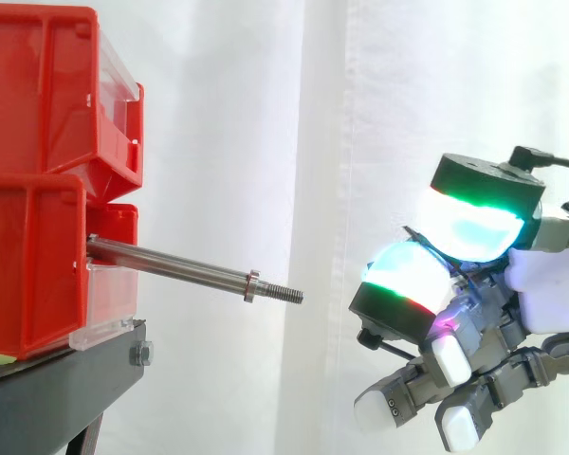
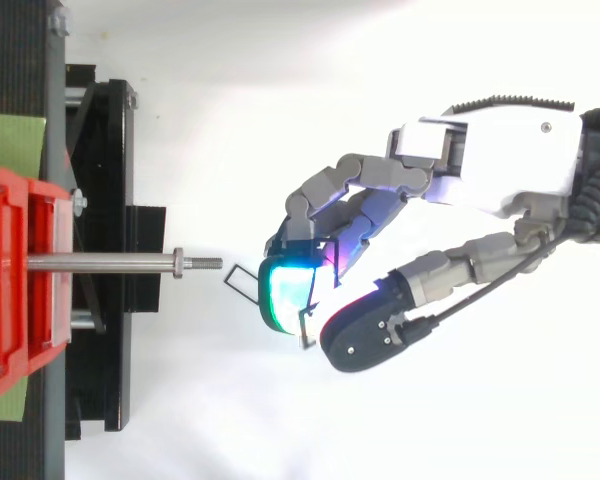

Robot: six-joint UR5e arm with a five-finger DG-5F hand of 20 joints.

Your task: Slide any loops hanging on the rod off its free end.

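Now hand (image 2: 500,160) pinches one loop (image 2: 242,280) beyond one rod (image 2: 100,264).

Lab: white curtain (image 1: 360,95), red bins (image 1: 38,180)

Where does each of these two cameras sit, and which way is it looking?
Side view: beside the work at about rod height, looking level across the steel rod and red bins; the hand shows at the right.
Top view: overhead, looking down on the rod; the hand shows at the right.
Shared: the same rod, bins and hand.
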